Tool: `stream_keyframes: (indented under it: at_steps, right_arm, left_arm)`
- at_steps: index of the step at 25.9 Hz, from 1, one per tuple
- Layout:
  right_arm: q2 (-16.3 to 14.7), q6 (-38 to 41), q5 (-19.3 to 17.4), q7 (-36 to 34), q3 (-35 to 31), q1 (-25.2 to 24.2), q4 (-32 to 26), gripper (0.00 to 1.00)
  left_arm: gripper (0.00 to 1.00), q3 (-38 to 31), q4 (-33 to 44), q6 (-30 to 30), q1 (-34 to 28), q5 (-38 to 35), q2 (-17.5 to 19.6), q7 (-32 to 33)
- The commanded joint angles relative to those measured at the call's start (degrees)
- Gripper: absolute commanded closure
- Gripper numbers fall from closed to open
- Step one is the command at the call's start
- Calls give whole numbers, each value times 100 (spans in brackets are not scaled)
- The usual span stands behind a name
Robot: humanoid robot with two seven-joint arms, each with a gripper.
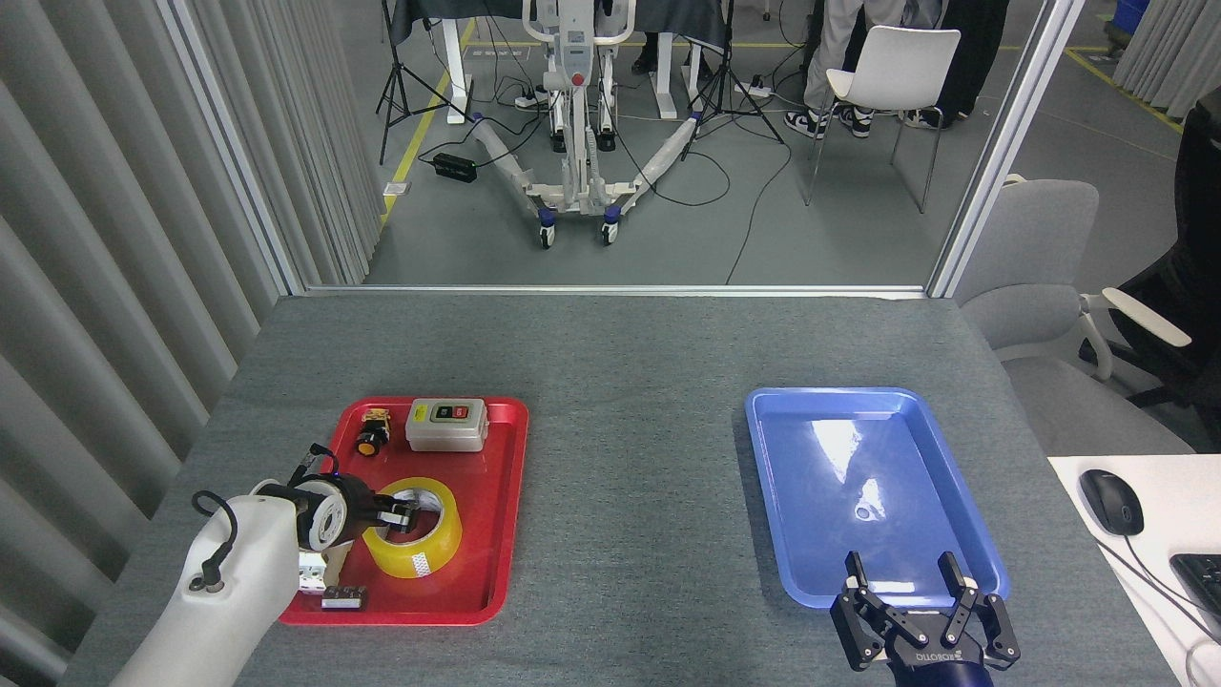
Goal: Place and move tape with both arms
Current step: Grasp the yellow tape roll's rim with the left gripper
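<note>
So the red tray [496, 496] on the left side of the table is holding most of the stuff: the tape [417, 539] is lying flat near the middle of it, a grey switch box [446, 425] with a green and a red button is sitting at the far edge, and a small black and yellow push button [371, 431] is sitting just beside that box. A white block [312, 571] and a little dark connector piece [344, 597] are lying at the near left corner (partly hidden by the arm).

The left gripper [401, 515] is reaching in from the left over the roll, with its fingertips over the hole and pointing into the white core. It's dark and seen end-on, so I honestly can't tell how far apart the fingers are or whether they're gripping the roll.

The blue tray [963, 515] on the right is sitting empty, just glare on its floor. The right gripper [901, 577] is hovering at its near edge with the fingers spread wide, holding nothing.

Everything is resting on a grey felt-looking table [630, 363]. Beyond it, a white wheeled stand [574, 181] is standing on a grey floor with cables, there's a white chair [887, 76], and pleated grey curtains [124, 191] are hanging on the left.
</note>
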State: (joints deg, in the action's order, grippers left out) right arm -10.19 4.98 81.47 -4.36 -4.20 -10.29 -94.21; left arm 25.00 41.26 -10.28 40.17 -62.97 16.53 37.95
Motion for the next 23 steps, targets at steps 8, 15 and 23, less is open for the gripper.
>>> stream_keyframes:
  at_steps: [8,15,23]
  right_arm:
    - [-1,3,-9,-12,7,-16,8,0]
    - [-27,3,-9,-21,16,-34,-1,0]
    - [-53,20,-17,-21,7,-52,8,0]
  left_arm:
    - [50,13,-57,-282,9,-66,26,-7]
    - [60,13,-57,-440,17,-66,44,-7]
    - [76,22,-57,-536,17,-66,44,2]
